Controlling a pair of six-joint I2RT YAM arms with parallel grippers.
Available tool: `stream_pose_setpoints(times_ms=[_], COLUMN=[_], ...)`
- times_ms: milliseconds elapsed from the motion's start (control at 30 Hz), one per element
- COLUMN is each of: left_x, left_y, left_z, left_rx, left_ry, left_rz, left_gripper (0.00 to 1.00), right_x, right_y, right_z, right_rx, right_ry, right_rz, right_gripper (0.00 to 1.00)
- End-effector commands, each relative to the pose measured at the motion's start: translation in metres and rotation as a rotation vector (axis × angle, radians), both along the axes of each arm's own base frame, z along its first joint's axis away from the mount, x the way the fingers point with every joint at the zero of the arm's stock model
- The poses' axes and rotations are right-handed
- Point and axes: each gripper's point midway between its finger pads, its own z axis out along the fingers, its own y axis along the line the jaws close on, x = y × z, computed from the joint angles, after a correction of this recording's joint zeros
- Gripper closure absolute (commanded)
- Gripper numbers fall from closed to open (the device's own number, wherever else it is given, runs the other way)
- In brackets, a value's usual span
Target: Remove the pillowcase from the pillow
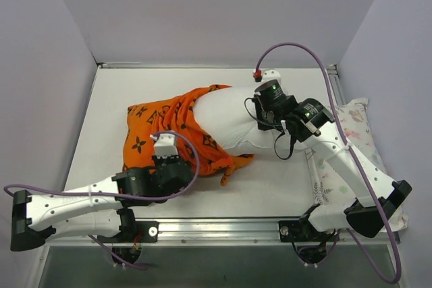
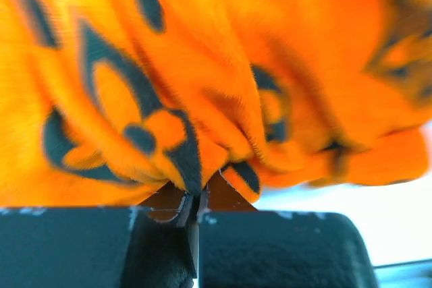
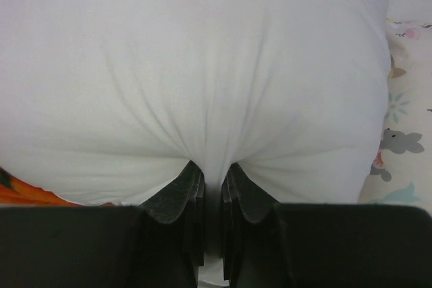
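left tool closed tight on a pillowcase fold | right tool pinching pillow fabric | pillowcase bunched over pillow's left end, mid-worktop | pillow's right part bare | printed pillow at worktop's right edge

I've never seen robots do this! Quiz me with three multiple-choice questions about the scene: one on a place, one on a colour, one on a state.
1. Where on the table does the pastel-print pillow lie? A left edge; B right edge; C back edge.
2. The orange pillowcase's motifs are: A black; B white; C green.
3. The right gripper is: A open; B shut on the pillowcase; C shut on the white pillow.
Answers: B, the top view shows it along the right side; A, dark shapes on orange; C, white fabric puckers between its fingers.
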Motion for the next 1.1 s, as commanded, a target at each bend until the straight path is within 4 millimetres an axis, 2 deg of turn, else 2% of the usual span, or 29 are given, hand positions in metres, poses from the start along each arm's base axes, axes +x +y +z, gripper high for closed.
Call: stream_pose_setpoints(times_ms=[0, 33, 100, 133, 200, 233, 267, 300, 333, 367, 400, 433, 467, 500, 533, 567, 600, 633, 667, 700, 733, 767, 800, 833, 900, 933, 1000, 1033, 1067], left_x=[0.010, 0.011, 0.014, 0.017, 0.029, 0.037, 0.062, 0.077, 0.091, 0.115, 0.135, 0.148, 0.165, 0.173, 0.179, 0.193, 0.193, 0.198, 0.209, 0.212, 0.219, 0.225, 0.229, 0.235, 0.241, 0.243, 0.245, 0.245, 0.244], left_y=[0.037, 0.043, 0.058, 0.056, 0.063, 0.049, 0.065, 0.062, 0.055, 0.035, 0.044, 0.040, 0.023, 0.019, 0.015, 0.004, 0.003, -0.001, -0.002, -0.001, 0.001, -0.001, -0.002, 0.000, 0.001, 0.000, 0.002, -0.001, -0.001], left_z=[0.104, 0.145, 0.171, 0.205, 0.236, 0.252, 0.262, 0.263, 0.258, 0.241, 0.227, 0.211, 0.173, 0.150, 0.128, 0.108, 0.073, 0.063, 0.045, 0.036, 0.025, 0.025, 0.023, 0.019, 0.016, 0.011, 0.003, -0.006, -0.014], left_rx=[-0.035, -0.084, 0.021, -0.009, 0.055, 0.036, 0.072, 0.058, 0.028, -0.003, -0.002, 0.007, 0.020, 0.032, 0.040, 0.021, 0.015, -0.007, -0.021, -0.021, -0.018, -0.022, -0.021, -0.018, -0.019, -0.015, -0.011, -0.014, -0.011], left_ry=[-0.178, -0.215, -0.251, -0.280, -0.315, -0.299, -0.300, -0.280, -0.244, -0.185, -0.147, -0.104, -0.012, 0.038, 0.077, 0.096, 0.162, 0.171, 0.194, 0.215, 0.235, 0.221, 0.223, 0.238, 0.244, 0.254, 0.273, 0.294, 0.313], left_rz=[0.059, 0.076, 0.091, 0.096, 0.120, 0.078, 0.127, 0.109, 0.068, -0.009, 0.021, 0.019, -0.021, -0.024, -0.026, -0.033, -0.050, -0.063, -0.047, -0.040, -0.032, -0.039, -0.041, -0.033, -0.032, -0.033, -0.031, -0.042, -0.043], left_gripper=[1.00, 1.00, 1.00, 1.00, 1.00, 1.00, 1.00, 1.00, 1.00, 1.00, 1.00, 1.00, 1.00, 1.00, 1.00, 1.00, 1.00, 1.00, 1.00, 1.00, 1.00, 1.00, 1.00, 1.00, 1.00, 1.00, 1.00, 1.00, 1.00], right_x=[-0.004, -0.007, -0.016, -0.020, -0.023, -0.023, -0.020, -0.013, -0.007, -0.001, 0.008, 0.023, 0.035, 0.039, 0.053, 0.063, 0.072, 0.079, 0.089, 0.096, 0.107, 0.114, 0.118, 0.124, 0.128, 0.126, 0.124, 0.118, 0.114], right_y=[-0.017, -0.017, -0.014, -0.010, -0.009, -0.002, 0.000, -0.003, -0.001, 0.014, 0.015, 0.010, 0.015, 0.014, 0.010, 0.009, 0.006, 0.003, -0.002, -0.009, -0.012, -0.018, -0.021, -0.027, -0.038, -0.051, -0.058, -0.060, -0.060], right_z=[0.064, 0.072, 0.084, 0.088, 0.102, 0.100, 0.103, 0.100, 0.096, 0.082, 0.067, 0.055, 0.030, 0.003, -0.009, -0.031, -0.049, -0.058, -0.077, -0.082, -0.083, -0.079, -0.072, -0.051, -0.024, 0.000, 0.030, 0.050, 0.059], right_rx=[0.060, 0.077, 0.117, 0.143, 0.179, 0.204, 0.223, 0.240, 0.256, 0.290, 0.294, 0.303, 0.306, 0.298, 0.315, 0.305, 0.290, 0.286, 0.268, 0.238, 0.226, 0.211, 0.200, 0.198, 0.191, 0.181, 0.200, 0.223, 0.240], right_ry=[-0.172, -0.177, -0.188, -0.180, -0.195, -0.168, -0.161, -0.139, -0.117, -0.047, -0.005, 0.020, 0.091, 0.155, 0.162, 0.202, 0.213, 0.226, 0.263, 0.256, 0.244, 0.220, 0.194, 0.128, 0.045, -0.034, -0.114, -0.161, -0.180], right_rz=[-0.029, -0.014, 0.024, 0.051, 0.073, 0.102, 0.110, 0.093, 0.099, 0.143, 0.131, 0.091, 0.081, 0.062, 0.031, 0.003, -0.026, -0.049, -0.086, -0.120, -0.139, -0.166, -0.178, -0.203, -0.247, -0.294, -0.313, -0.313, -0.306], right_gripper=[1.00, 1.00, 1.00, 1.00, 1.00, 1.00, 1.00, 1.00, 1.00, 1.00, 1.00, 1.00, 1.00, 1.00, 1.00, 1.00, 1.00, 1.00, 1.00, 0.93, 0.84, 0.62, 0.51, 0.36, 0.26, 0.21, 0.07, 0.05, 0.04])
